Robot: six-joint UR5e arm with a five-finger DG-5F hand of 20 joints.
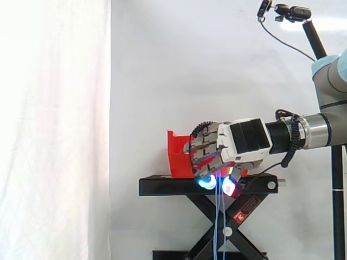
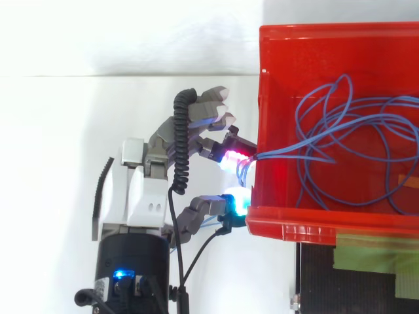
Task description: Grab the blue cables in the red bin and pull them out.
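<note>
Red bin (image 2: 260, 98) occupies the right side, with the hand (image 2: 147, 196) just outside its left wall. Blue cables (image 2: 268, 154) lie in loose overlapping loops across the bin floor. Several strands gather and cross the left wall to the hand. Fingers curled, fingertips (image 2: 232, 158) against the bin wall, one pad glowing red-magenta, another cyan-green near the bin's corner. The strands hang loose between the parted pads. Black stand (image 2: 340, 288) shows below the bin.

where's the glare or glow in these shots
Side view: the curtain at left is washed out bright; the robot hand's pads glow cyan and magenta. Top view: their glow spills onto the red bin's wall by the blue cables.
</note>
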